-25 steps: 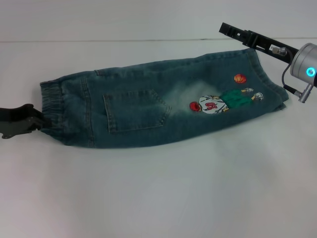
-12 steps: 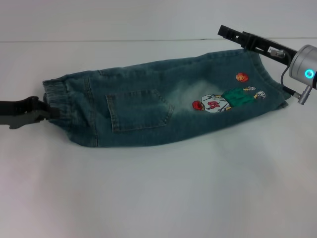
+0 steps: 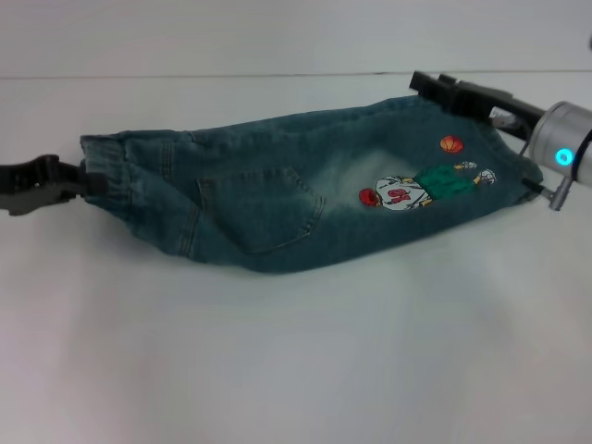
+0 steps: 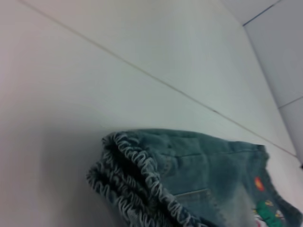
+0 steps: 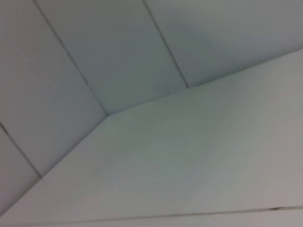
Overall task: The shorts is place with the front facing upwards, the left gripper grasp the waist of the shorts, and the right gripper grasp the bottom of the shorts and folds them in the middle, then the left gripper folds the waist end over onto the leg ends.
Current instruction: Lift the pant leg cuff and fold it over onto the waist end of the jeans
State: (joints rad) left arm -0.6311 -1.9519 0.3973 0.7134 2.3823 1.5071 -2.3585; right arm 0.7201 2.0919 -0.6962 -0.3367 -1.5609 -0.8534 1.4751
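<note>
The blue-green denim shorts [image 3: 305,199] lie folded lengthwise across the white table, pocket [image 3: 264,208] and basketball-player print [image 3: 421,188] facing up. My left gripper [image 3: 91,183] is at the far left, shut on the waist of the shorts [image 3: 100,157], which is raised a little off the table. The ruffled waist [image 4: 137,175] shows in the lower part of the left wrist view. My right gripper [image 3: 427,85] hovers by the far right edge, close to the bottom of the shorts [image 3: 520,176]. The right wrist view shows only table and wall.
The white table [image 3: 296,351] spreads out in front of the shorts. Its back edge meets a pale wall [image 3: 277,37].
My left gripper has moved up, lifting the waist with it. The right gripper has dropped lower toward the shorts' far edge.
</note>
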